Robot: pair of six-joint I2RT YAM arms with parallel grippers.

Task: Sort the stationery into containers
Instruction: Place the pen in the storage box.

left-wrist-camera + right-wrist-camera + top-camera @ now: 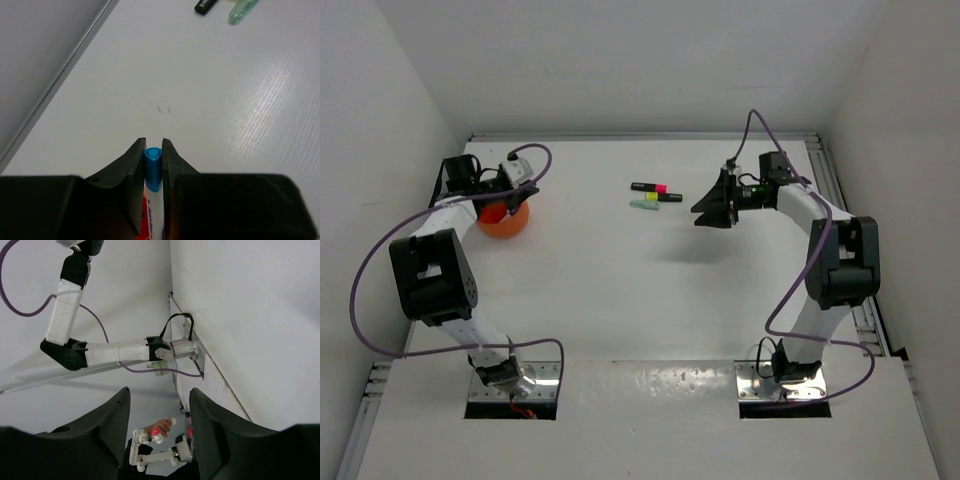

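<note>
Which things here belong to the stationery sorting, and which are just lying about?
Job:
orange bowl
blue-capped pen, clamped in left fingers
pink-ended black highlighter
yellow-ended black highlighter
pale green highlighter

Not the job:
purple cables
metal base plates

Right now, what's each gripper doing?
Left gripper: shut on the blue-capped marker.
Right gripper: open, holding nothing.

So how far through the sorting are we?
What's in the orange bowl is hidden by the left arm. In hand: left gripper is shut on a blue-capped marker by the bowl. Left: pink-ended highlighter, yellow-ended highlighter and green highlighter lie on the table near the open, empty right gripper.
</note>
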